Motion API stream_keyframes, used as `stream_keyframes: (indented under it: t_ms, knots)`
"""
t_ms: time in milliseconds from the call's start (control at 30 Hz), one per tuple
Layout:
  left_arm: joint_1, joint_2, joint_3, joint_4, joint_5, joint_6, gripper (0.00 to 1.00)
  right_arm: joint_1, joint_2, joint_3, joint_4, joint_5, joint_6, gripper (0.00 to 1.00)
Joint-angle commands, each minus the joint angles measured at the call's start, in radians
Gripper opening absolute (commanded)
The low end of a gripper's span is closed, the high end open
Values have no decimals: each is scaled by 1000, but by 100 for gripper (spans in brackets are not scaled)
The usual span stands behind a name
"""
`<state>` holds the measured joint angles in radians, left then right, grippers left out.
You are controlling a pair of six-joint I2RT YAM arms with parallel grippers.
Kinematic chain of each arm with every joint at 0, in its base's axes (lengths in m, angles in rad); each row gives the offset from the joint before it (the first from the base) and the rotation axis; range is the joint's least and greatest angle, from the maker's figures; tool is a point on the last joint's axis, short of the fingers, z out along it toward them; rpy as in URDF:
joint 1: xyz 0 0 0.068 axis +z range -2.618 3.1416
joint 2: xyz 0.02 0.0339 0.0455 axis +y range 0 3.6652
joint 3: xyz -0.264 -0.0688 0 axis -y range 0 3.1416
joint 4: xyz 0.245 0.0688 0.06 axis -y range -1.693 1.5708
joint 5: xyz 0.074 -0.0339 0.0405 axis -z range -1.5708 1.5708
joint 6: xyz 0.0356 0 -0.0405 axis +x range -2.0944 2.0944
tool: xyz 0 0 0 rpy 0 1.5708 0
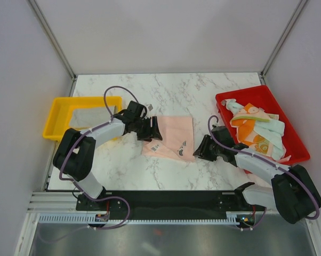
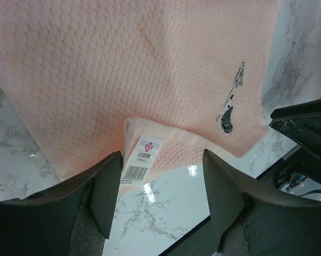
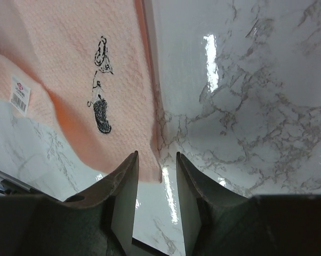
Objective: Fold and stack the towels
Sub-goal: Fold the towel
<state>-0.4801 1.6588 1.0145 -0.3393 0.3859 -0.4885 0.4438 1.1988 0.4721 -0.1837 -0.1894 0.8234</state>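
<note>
Yellow bin (image 1: 56, 101) sat far left with a grey cloth (image 1: 88, 114) lying flat in it; I took that as the stack spot.

Left gripper (image 1: 152, 129) was at the left edge of the pink towel (image 1: 174, 133), which lay flat on the marble table (image 1: 203, 88) mid-scene. In the left wrist view the jaws stood wide, holding nothing, and straddled a flap of the near edge turned up over the towel with its barcode label (image 2: 144, 157) showing. So the towel looked doubled there, at least at that corner.

Right gripper (image 1: 200, 149) was at the towel's near right corner. In the right wrist view the jaws were narrow with a visible gap, and the corner (image 3: 156, 173) lay right at that gap, beside the small embroidered figure (image 3: 99, 88). It didn't look clamped.

Red bin (image 1: 262, 98) sat far right with a heap of towels (image 1: 256, 130) still unfolded.

My read: the step in hand was folding the pink towel. The next move called for both grippers to pinch their edges together, catching both layers on the left, then to carry one side across evenly. The risk was the left grabbing only the label flap.
</note>
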Motion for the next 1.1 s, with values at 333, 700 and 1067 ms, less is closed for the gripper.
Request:
stream_keyframes:
  t_ms: [333,700,1067]
  knots:
    - [-5,-189,-172,3,78,56,65,4,-59,3,6,-12,-35,42]
    - [-2,-286,-110,-99,-163,-22,67,4,-41,78,-42,22,-96,43]
    - [181,156,336,-149,-147,79,58,-126,394,593,-14,-53,-423,45]
